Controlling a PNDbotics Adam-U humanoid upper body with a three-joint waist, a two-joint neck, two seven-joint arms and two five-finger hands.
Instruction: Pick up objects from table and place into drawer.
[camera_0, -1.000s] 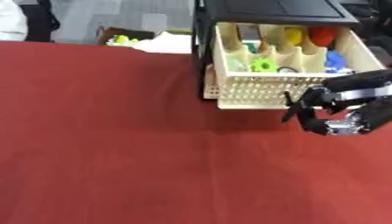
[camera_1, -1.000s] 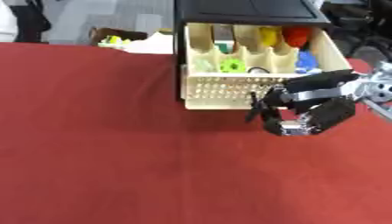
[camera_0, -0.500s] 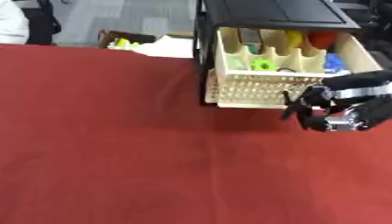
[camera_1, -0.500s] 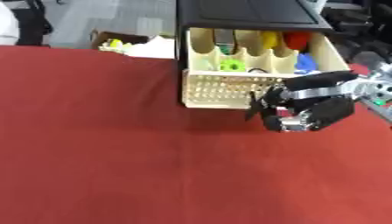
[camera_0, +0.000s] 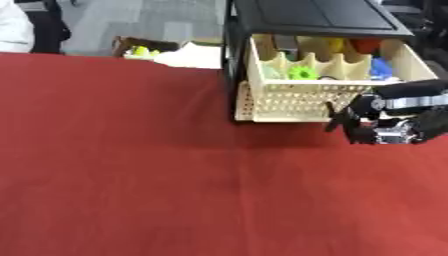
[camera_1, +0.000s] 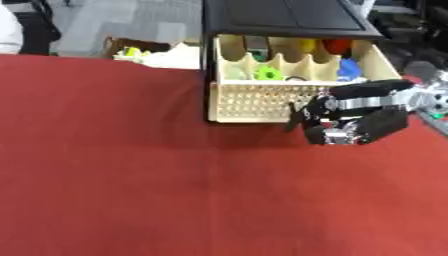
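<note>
A cream perforated drawer stands pulled out of a black cabinet at the table's far right. In its compartments lie a green thing, a yellow thing, a red thing and a blue thing. My right hand comes in from the right and hangs just in front of the drawer's right front corner. Its fingers stretch straight to the left along the drawer front, and it holds nothing. I cannot tell whether they touch the drawer. My left hand shows in no view.
The red table spreads wide to the left and front of the drawer, with no loose objects on it. Beyond its far edge sit a dark box with yellow-green items and a white thing.
My right hand stays by the drawer's front right corner and has moved a little back toward the cabinet with it. The drawer has slid a little further into the cabinet.
</note>
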